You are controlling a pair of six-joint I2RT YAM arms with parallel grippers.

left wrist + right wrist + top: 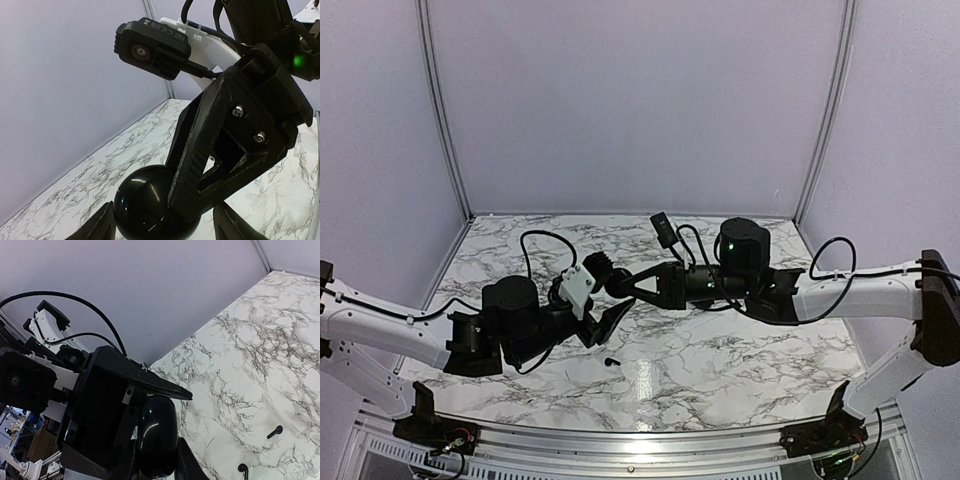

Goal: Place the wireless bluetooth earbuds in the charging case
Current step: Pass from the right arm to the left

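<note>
My right gripper (623,284) is shut on a glossy black oval charging case (616,284) and holds it in the air above the table's middle. The case's lid looks closed. In the right wrist view the case (156,432) sits between my right gripper's (156,465) fingers. My left gripper (610,297) is open, its fingertips (100,226) wide apart on either side of the case (145,205), not touching it. Two tiny black earbuds (274,431) (243,469) lie on the marble; one shows in the top view (611,361), just in front of the grippers.
The marble table (740,350) is walled by pale panels at the back and sides. Both arms meet at the centre, with black cables looping above them (545,240). The right gripper's finger (225,150) fills much of the left wrist view.
</note>
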